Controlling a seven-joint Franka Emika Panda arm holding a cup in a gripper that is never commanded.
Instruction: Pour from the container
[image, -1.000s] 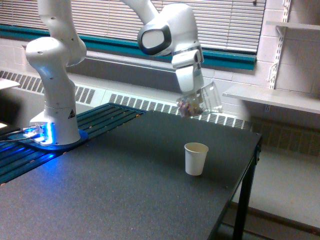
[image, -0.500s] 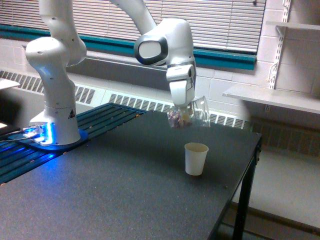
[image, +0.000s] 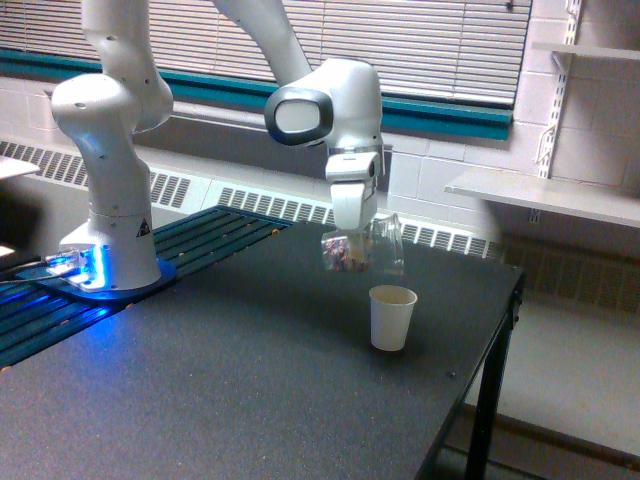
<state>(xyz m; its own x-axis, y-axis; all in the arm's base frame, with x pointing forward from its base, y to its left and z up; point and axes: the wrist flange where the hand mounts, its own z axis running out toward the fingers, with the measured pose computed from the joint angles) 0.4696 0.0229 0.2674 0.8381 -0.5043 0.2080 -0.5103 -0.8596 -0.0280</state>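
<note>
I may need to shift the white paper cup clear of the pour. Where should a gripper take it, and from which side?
Grip the white paper cup across its side wall, about mid-height, coming in level from the exterior view's right. It stands upright with an open mouth, and the gripper holding the clear cup hangs just above to the left, so that side looks freest.

A dark, speckled surface (image: 250, 380) carries a single white paper cup (image: 391, 317), standing upright and open near its edge at the exterior view's right. The robot's white base (image: 115, 250) stands at the exterior view's left, on a slatted blue-lit section (image: 60, 310) beside the surface.

The claw (image: 350, 238) fingertips are blurred behind the clear cup (image: 362, 254).
</note>
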